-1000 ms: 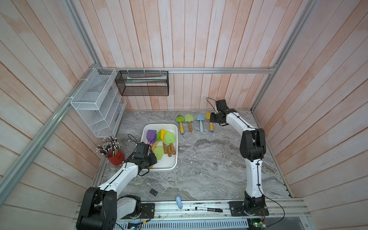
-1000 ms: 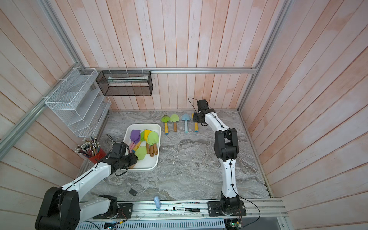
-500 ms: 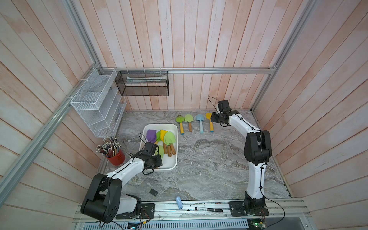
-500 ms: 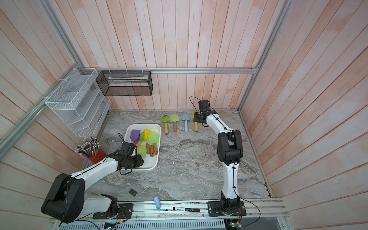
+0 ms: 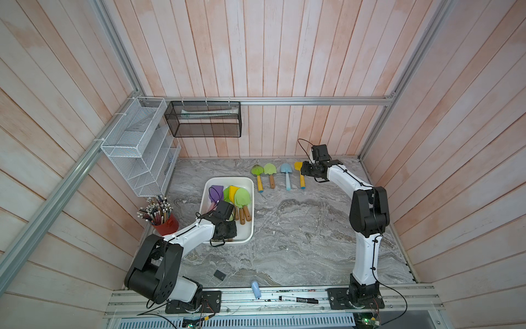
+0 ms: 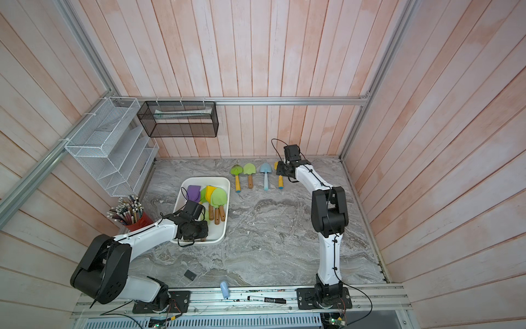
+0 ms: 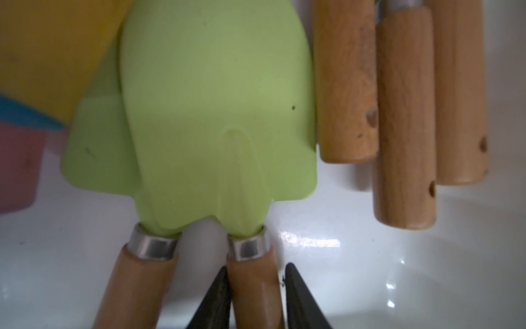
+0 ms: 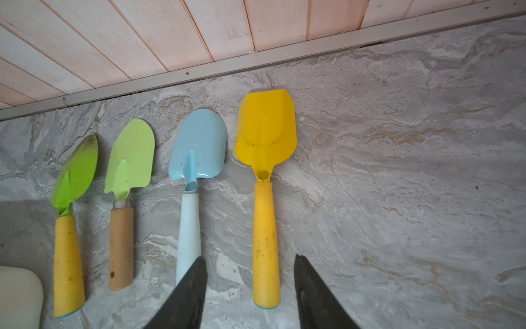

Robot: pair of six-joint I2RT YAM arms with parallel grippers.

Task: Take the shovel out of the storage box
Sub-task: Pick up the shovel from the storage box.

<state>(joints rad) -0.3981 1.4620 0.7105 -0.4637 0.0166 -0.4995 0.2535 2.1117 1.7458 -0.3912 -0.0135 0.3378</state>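
The white storage box [image 5: 251,182] lies left of centre on the marble table and holds several shovels, among them purple [image 5: 217,191], yellow [image 5: 233,191] and light green [image 5: 242,198] blades. My left gripper [image 7: 256,273] reaches down into the box's near end. It is closing on the wooden handle [image 7: 253,287] of a light green shovel [image 7: 222,99], with a finger [image 7: 219,296] on each side. A second light green shovel lies partly under it. My right gripper [image 8: 249,256] hovers open above the yellow shovel [image 8: 266,134] at the back of the table, holding nothing.
A row of shovels lies by the back wall: green [image 5: 257,171], light green [image 5: 269,169], blue [image 5: 285,169] and yellow [image 5: 298,166]. A red pencil cup [image 5: 168,223] stands left of the box. A white wire rack [image 5: 136,148] and black mesh basket [image 5: 205,119] hang on the walls.
My left gripper has sunk lower into the near end of the box and its jaws have closed in on the wooden handle. The right gripper has barely moved.
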